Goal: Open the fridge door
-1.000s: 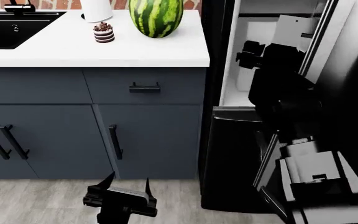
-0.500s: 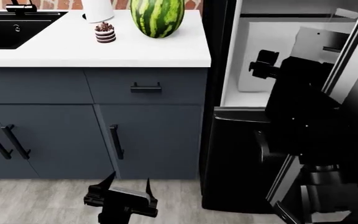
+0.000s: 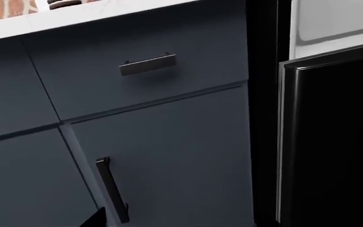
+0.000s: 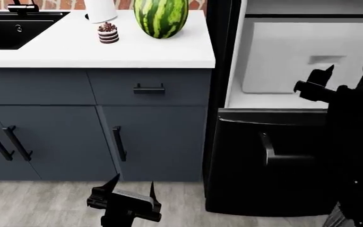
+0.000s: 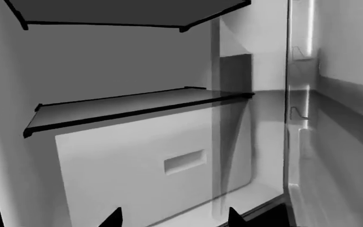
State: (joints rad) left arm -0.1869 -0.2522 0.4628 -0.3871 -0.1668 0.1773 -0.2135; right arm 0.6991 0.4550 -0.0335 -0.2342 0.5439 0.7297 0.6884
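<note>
- Head view, right half: the fridge compartment [image 4: 295, 56] stands exposed, its pale interior and white crisper bin [image 4: 307, 61] in plain sight. The fridge door itself cannot be picked out here with any certainty; judged from the bare interior, it has swung out beyond the right edge of the frame.
- Right end effector [image 4: 315, 85]: seen at centre right as a dark silhouette before the compartment, on a black arm filling the lower right corner. In the right wrist view two fingertips [image 5: 113, 218] show at the bottom edge, apart and holding nothing, facing a glass shelf [image 5: 137, 106].
- Left end effector [image 4: 129, 198]: bottom centre, low over the wooden floor [image 4: 36, 203], fingers apart, empty — well left of the fridge.
- Deciding relation: the door's long axis is vertical and it lies to the right of the right end effector, so the right arm is much the nearer for any further push.
- Surroundings: lower drawer front [image 4: 270, 156] beneath the compartment; slate cabinets [image 4: 55, 137]; on the white countertop [image 4: 74, 52], a watermelon [image 4: 160, 16] and a small cake [image 4: 108, 33] — none obstructing.
</note>
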